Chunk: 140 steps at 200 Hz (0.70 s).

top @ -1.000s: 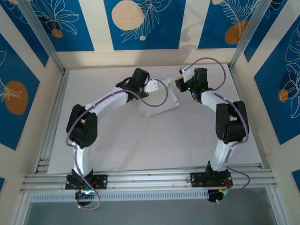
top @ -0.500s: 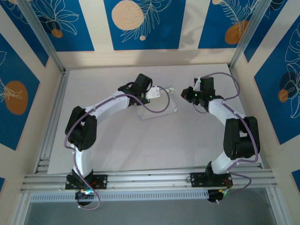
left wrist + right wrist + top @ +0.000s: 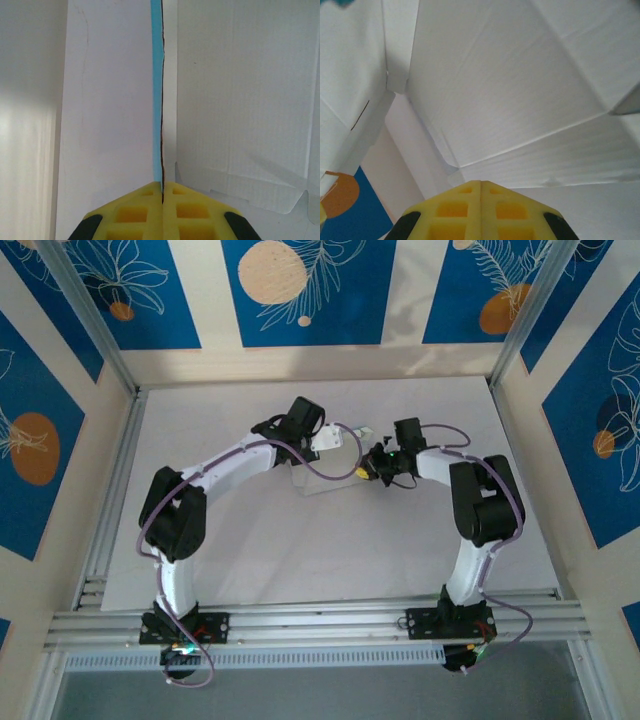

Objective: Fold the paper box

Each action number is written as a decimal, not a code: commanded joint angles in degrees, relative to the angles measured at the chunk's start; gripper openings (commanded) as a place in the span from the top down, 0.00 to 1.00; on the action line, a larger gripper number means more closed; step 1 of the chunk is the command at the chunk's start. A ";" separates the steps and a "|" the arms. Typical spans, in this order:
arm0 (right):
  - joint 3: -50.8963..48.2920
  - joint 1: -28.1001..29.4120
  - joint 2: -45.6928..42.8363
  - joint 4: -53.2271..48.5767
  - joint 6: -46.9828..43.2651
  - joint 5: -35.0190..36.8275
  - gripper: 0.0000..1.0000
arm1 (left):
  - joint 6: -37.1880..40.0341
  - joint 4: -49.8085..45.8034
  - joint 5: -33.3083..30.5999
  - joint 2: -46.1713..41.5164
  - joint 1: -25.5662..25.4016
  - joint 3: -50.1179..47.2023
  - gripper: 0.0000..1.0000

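The paper box [image 3: 338, 462] is a partly folded white card sheet at the middle back of the table. My left gripper [image 3: 335, 440] is shut on one upright flap of it. In the left wrist view the yellow fingers [image 3: 163, 186] pinch that flap edge-on; the paper box [image 3: 157, 100] is light blue on the left face and white on the right. My right gripper [image 3: 362, 472] is low at the sheet's right edge, almost shut, with nothing to be seen between its fingers. In the right wrist view its tips [image 3: 480, 183] point at the white creased panels of the paper box [image 3: 510, 90]; I cannot tell whether they touch.
A white mat [image 3: 300, 550] covers the table. Aluminium rails [image 3: 320, 620] run along the near edge and the left side. Blue patterned walls [image 3: 300, 290] close in the back and sides. A piece of that wall [image 3: 350, 220] sits at the lower left of the right wrist view.
The right arm swung out to the right, then came back in and down to the box's right edge, shutting almost fully. The left gripper lowered the sheet slightly and then held still.
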 commanded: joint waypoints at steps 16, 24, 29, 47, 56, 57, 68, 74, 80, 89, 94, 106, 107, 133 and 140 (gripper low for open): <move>8.28 1.80 4.15 -15.99 4.45 9.56 1.00 | -0.57 -2.68 1.03 0.03 -0.04 1.47 1.00; 10.36 2.10 5.95 -18.92 4.33 9.80 1.00 | -0.65 -2.65 1.05 -0.12 -0.01 1.44 1.00; 11.70 2.22 6.72 -21.63 4.73 10.84 1.00 | -0.66 -2.55 1.07 -0.20 -0.05 1.31 1.00; 13.55 2.97 9.04 -25.87 4.37 13.79 1.00 | -0.74 -1.83 0.49 -0.65 -0.06 0.78 1.00; 13.36 3.24 9.34 -26.94 4.79 15.55 1.00 | -0.71 -1.47 0.27 -0.87 -0.04 0.49 1.00; 13.37 3.22 9.44 -27.02 4.80 15.72 1.00 | -0.69 -1.41 0.18 -0.90 -0.05 0.48 1.00; 13.26 3.46 10.04 -28.28 4.80 17.09 1.00 | -0.43 -0.98 -0.24 -1.08 -0.09 0.17 1.00; 13.91 3.37 10.67 -30.14 5.12 17.93 1.00 | -0.24 -0.71 -0.49 -1.10 -0.08 0.05 1.00; 14.90 3.23 11.53 -32.61 5.14 18.72 1.00 | -0.14 -0.49 -0.78 -1.14 -0.04 0.03 1.00; 16.57 3.25 12.69 -35.89 4.61 19.59 1.00 | 0.12 -0.21 -1.23 -1.15 0.01 -0.10 1.00; 17.10 3.36 13.15 -37.50 4.42 19.84 1.00 | 0.13 0.00 -1.33 -1.19 -0.03 -0.06 1.00; 16.44 3.43 13.13 -38.38 4.61 19.50 1.00 | 0.13 0.43 -1.60 -1.27 -0.05 -0.06 1.00; 16.31 3.40 13.05 -38.32 4.62 19.46 1.00 | 0.13 0.42 -1.63 -1.32 -0.10 -0.06 1.00; 11.39 3.94 9.13 -36.86 5.98 19.26 1.00 | 0.27 1.83 -2.56 -1.94 -0.38 -0.85 1.00; 9.87 4.06 7.74 -36.40 6.33 18.88 1.00 | 0.79 3.06 -3.25 -2.26 -0.67 -1.74 1.00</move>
